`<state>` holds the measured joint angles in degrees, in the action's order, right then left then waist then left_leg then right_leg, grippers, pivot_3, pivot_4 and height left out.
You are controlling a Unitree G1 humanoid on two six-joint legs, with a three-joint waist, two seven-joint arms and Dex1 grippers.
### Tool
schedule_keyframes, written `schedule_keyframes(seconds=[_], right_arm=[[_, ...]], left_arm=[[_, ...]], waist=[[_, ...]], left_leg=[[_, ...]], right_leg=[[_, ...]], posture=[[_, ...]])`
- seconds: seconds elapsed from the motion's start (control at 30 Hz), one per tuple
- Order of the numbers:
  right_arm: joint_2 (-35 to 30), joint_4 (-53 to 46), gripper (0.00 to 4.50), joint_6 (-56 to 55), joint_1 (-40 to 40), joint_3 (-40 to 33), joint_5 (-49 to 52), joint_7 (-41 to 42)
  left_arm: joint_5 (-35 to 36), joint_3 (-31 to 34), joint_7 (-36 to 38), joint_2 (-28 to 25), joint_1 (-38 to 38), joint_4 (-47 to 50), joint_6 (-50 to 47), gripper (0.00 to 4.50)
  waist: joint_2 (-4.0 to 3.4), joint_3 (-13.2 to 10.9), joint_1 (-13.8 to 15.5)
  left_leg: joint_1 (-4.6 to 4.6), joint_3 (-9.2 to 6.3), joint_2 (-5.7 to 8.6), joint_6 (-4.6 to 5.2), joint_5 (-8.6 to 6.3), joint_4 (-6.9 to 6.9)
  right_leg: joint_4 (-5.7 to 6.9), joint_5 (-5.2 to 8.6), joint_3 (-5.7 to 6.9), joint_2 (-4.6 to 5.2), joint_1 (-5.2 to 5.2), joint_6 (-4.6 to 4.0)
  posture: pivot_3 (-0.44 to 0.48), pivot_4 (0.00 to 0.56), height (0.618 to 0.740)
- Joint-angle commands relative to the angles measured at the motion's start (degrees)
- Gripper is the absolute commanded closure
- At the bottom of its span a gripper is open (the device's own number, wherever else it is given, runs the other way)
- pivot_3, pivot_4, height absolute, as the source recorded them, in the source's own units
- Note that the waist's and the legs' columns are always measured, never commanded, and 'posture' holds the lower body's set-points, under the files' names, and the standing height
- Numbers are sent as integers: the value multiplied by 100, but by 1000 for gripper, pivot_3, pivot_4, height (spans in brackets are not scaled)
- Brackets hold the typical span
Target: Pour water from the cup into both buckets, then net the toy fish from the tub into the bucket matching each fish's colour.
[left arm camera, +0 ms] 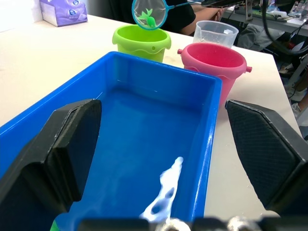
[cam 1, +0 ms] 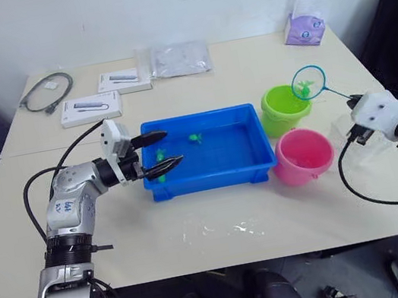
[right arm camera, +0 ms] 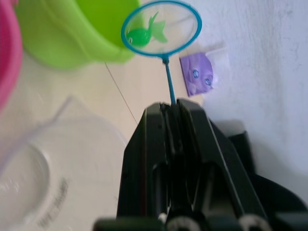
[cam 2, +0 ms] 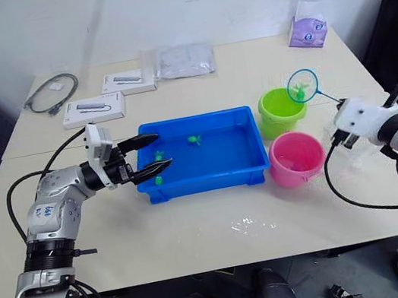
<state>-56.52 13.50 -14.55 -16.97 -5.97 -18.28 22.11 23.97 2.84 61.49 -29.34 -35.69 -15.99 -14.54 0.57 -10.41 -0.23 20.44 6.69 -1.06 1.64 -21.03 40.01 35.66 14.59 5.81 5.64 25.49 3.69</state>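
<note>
1. Beige table (cam 1: 198,234); tub (cam 1: 211,174) centre, left gripper (cam 1: 155,153) agape over its end.
2. Right gripper (right arm camera: 168,108) clamps net (cam 1: 309,83) w/ green fish (right arm camera: 144,32) above green bucket (cam 1: 283,107) (pink bucket (cam 1: 304,155) beside).
3. Tip net slowly, hoop inside rim.

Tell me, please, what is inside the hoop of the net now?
One green toy fish lies in the net, held above the green bucket by the right gripper. The mesh is see-through, so no second fish is hidden there.
</note>
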Motion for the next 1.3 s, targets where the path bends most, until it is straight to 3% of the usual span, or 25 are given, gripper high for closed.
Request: schedule_keyframes(seconds=[0.03,0.2,0.6,1.17,1.3], right_arm=[[-338,214,4500,-907,-26,165,-882,-883],[-531,547,4500,-1308,-150,619,-2060,-1983],[-618,900,4500,-1714,-619,878,-2793,-3259],[-841,1528,4500,-2487,-1244,1555,-3205,-3605],[-854,1819,4500,-2268,-1211,1394,-3037,-3692]], left_arm=[[9,5,-6,18,-61,214,14,76],[41,-18,53,103,-102,160,64,76],[57,3,294,230,-257,-107,201,76],[30,-61,362,237,-70,-116,298,76],[41,-18,307,236,-27,-88,329,76]], waist=[[0,0,0],[0,0,-2],[-1,0,-4],[-2,-1,-15],[-2,-1,-17]], left_leg=[[-1,0,-1,-1,0,0],[-3,2,-5,-8,4,0],[-4,4,-6,-13,7,1],[-5,6,-10,-15,10,0],[-5,6,-14,-17,10,1]], right_leg=[[-3,0,-2,0,0,0],[-4,2,-20,-4,0,-3],[-8,2,-24,-11,0,-3],[-6,3,-24,-13,-1,-6],[-6,4,-24,-17,-1,-7]], posture=[[0,150,740],[0,150,740],[0,150,740],[0,150,740],[0,150,740]])
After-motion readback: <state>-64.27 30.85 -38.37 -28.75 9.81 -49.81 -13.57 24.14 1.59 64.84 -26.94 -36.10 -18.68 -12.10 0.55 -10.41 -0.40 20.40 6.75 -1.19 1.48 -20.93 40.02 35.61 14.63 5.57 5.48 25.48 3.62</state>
